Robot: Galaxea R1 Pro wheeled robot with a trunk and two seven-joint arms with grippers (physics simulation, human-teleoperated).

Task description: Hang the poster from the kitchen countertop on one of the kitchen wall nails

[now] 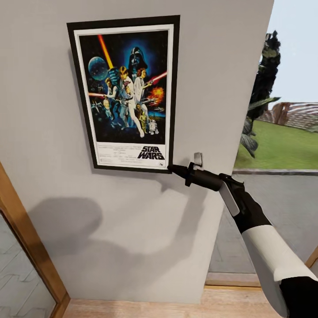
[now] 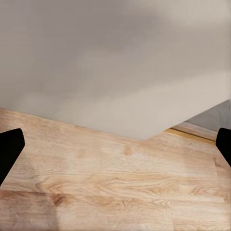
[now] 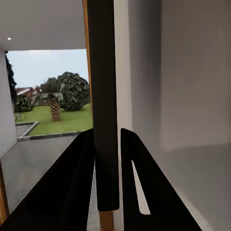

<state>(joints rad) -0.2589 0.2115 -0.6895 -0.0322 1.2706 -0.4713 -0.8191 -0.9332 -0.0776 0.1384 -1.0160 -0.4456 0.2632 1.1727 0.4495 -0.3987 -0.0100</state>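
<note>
At the poster's five o'clock corner, your right hand (image 1: 173, 168) pinched the black frame edge between nearly closed fingers (image 3: 72, 192), as the right wrist view showed. Your left hand (image 2: 115, 144) hung spread wide over the wood floor (image 2: 115, 192), holding nothing. The poster (image 1: 126, 92) lay flat and upright against the grey wall (image 1: 132, 229), at twelve o'clock from you. It looked thin, stiff and light; you did best gripping its edge.

"STAR WARS" on the poster (image 1: 128, 92)
</note>
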